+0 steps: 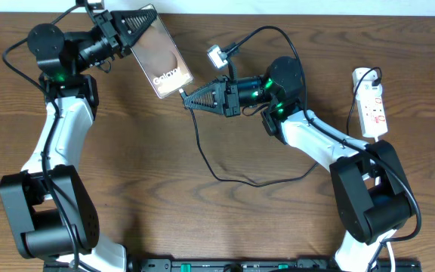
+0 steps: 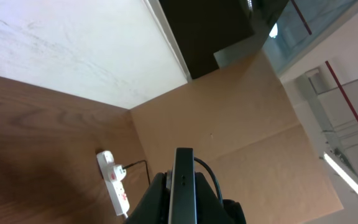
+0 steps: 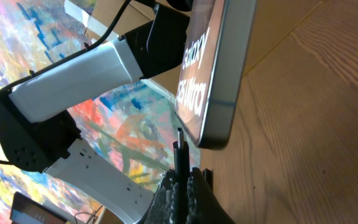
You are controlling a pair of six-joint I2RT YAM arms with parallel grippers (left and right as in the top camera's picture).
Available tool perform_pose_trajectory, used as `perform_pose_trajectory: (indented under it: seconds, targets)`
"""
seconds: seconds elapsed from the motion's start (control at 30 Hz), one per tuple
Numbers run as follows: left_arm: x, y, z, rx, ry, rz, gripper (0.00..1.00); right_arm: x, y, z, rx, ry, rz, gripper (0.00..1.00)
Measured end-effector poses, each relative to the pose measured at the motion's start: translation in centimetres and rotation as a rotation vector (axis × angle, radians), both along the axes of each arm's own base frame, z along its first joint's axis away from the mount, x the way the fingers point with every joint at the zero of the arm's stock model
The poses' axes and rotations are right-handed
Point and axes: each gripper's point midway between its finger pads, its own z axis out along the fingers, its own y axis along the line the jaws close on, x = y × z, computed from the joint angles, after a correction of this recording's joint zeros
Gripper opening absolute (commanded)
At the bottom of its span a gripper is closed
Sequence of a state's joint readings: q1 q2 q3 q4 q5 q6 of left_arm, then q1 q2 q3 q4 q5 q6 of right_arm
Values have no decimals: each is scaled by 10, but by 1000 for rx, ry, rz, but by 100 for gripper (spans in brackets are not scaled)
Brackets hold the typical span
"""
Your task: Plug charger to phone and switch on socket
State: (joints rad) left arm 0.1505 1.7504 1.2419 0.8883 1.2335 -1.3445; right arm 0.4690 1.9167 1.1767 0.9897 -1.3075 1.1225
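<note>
Connector tip: I'm watching the charger's connector tip (image 3: 179, 148) poking out of the right gripper (image 3: 180, 183), just short of the phone's bottom edge and not yet in.
Cable: the cable (image 1: 240, 183) is trailing from that gripper in a slack loop across the table (image 1: 127, 151), heading toward the right side.
Phone: the phone (image 1: 162, 54) is hanging over the table near the far edge, left of centre, its lettered face showing to the overhead camera.
Phone axis: its long axis is running diagonally from far-left to near-right, and the port end is pointing at the right gripper.
Left gripper: the left gripper (image 1: 143, 26) is clamping the far part of the phone, a finger on each side of the slab.
Right gripper: its jaws are pinching together on the connector, with the tip pointing out sideways across the fingers.
Step in hand: I'm reading this as the insertion.
Doing it well: I'm lining the tip up with the phone's long axis. In the right wrist view it's looking slightly off toward the face side, so I'm planning to nudge sideways first. Then I'm pushing straight and slow while the left arm is bracing.
Socket: the socket (image 1: 372, 102) is lying at the right side, well apart from the phone, with the black plug (image 1: 371, 75) sitting at its far end. I can't tell the switch position.
</note>
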Motion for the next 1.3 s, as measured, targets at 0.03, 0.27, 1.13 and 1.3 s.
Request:
perform_pose_trajectory:
  seconds: [0.03,0.27,1.13,1.3]
  targets:
    - [0,0,0,0,2,-2,7,0,0,0,0,0,0,1]
    - [1,0,0,-5,6,3,7,0,0,0,0,0,0,1]
    - [5,-8,-5,-23,60,9,7,-1,0,0,-1,-1,5,1]
    - [4,-8,-6,-23,60,8,7,-1,0,0,-1,-1,5,1]
